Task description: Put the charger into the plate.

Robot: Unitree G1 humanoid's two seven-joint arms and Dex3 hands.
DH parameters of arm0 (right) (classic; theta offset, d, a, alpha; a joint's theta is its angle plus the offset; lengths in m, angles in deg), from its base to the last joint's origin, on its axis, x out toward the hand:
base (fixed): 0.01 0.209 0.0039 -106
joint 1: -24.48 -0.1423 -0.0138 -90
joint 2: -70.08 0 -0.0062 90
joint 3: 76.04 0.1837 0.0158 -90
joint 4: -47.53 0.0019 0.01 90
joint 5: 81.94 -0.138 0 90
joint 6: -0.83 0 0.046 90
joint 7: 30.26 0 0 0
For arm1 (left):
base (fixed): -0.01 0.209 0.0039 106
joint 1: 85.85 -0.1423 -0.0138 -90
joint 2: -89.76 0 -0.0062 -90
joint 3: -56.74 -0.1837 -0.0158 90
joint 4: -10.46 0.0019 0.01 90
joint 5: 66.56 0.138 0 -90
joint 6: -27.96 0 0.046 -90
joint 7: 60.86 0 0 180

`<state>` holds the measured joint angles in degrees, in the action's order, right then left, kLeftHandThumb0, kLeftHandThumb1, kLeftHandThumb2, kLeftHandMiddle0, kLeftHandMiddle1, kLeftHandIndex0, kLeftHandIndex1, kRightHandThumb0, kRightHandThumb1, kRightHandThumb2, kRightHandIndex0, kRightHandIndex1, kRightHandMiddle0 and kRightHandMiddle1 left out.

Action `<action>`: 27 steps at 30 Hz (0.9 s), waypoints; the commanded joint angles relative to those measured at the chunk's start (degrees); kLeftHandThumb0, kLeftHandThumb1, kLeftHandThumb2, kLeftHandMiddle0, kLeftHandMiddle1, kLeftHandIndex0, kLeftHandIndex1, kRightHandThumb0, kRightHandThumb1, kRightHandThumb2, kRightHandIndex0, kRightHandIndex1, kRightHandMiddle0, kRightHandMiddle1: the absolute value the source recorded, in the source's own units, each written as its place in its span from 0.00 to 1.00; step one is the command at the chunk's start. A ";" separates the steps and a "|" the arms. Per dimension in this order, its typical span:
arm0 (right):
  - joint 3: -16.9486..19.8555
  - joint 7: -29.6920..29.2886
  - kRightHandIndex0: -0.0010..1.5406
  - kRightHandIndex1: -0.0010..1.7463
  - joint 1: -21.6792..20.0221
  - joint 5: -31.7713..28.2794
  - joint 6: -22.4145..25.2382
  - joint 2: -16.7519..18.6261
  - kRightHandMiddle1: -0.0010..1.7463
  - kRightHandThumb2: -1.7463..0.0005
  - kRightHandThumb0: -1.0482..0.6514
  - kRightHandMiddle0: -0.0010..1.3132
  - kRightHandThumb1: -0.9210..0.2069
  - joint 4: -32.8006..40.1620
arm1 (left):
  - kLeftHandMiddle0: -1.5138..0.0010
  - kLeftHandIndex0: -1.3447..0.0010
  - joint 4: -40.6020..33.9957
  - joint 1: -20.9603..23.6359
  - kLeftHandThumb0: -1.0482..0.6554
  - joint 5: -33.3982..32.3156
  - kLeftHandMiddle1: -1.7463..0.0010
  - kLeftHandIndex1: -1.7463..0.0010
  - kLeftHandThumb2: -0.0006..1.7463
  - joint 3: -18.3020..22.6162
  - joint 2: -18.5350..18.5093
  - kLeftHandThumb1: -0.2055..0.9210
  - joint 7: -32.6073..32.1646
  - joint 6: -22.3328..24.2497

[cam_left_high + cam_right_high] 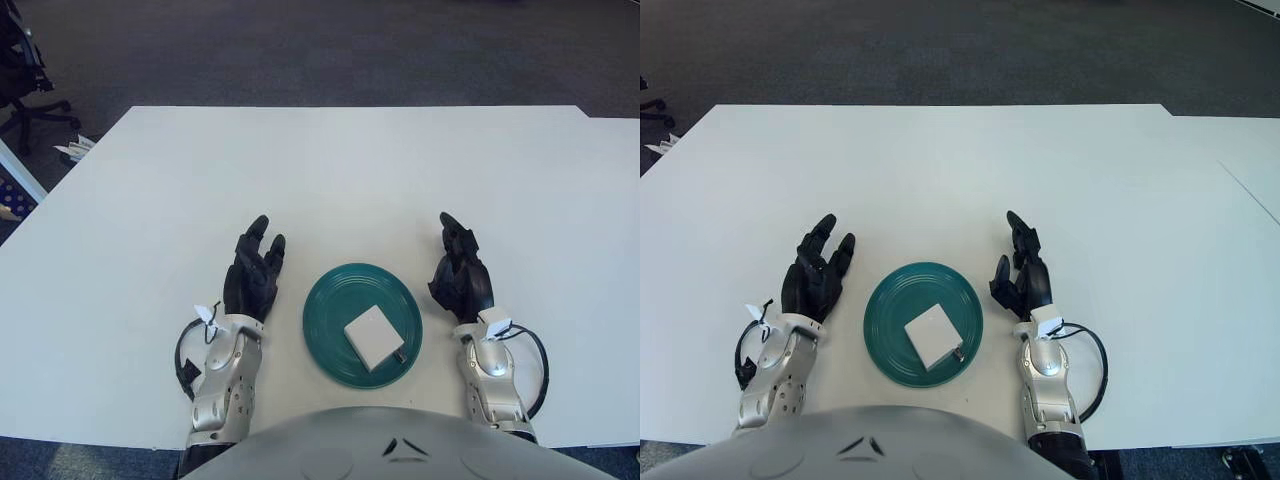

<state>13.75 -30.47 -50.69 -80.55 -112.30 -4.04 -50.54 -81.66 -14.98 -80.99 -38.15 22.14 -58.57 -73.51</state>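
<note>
A white square charger (372, 337) lies inside the round teal plate (335, 300) near the front edge of the white table (330, 170). My left hand (256, 268) shows just left of the plate, fingers stretched forward and holding nothing. My right hand (458, 265) shows just right of the plate, fingers relaxed and holding nothing. Neither hand touches the charger or the plate.
A black office chair (22, 70) stands off the table's far left corner. A second white table (1240, 160) adjoins on the right. Dark carpet lies beyond the far edge.
</note>
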 commanded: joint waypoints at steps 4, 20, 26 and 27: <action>-0.11 0.57 0.06 0.00 6.45 -0.39 4.57 0.11 0.27 0.44 0.09 0.00 0.00 -3.70 | 0.79 1.00 5.69 -1.64 0.00 3.73 0.98 0.56 0.58 0.15 0.34 1.00 -1.10 -0.34; -0.91 1.64 0.06 0.00 9.05 -0.85 4.62 0.25 0.24 0.45 0.09 0.00 0.00 -0.81 | 0.78 1.00 4.77 -3.71 0.00 7.89 0.98 0.56 0.58 0.09 -0.16 1.00 -1.69 -1.15; -1.09 1.50 0.06 0.00 9.59 -0.80 5.16 0.52 0.23 0.44 0.09 0.00 0.00 0.05 | 0.79 1.00 3.28 -4.73 0.00 9.06 0.99 0.58 0.58 -0.43 -0.66 1.00 -1.09 -0.53; -1.12 1.44 0.06 0.00 9.71 -0.76 5.27 0.56 0.23 0.44 0.09 0.00 0.00 0.23 | 0.79 1.00 3.20 -4.72 0.00 9.18 0.99 0.58 0.58 -0.52 -0.78 1.00 -0.88 -0.49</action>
<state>12.83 -29.05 -46.13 -80.84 -111.95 -3.93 -46.48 -79.90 -17.40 -72.60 -38.53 22.03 -59.40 -76.69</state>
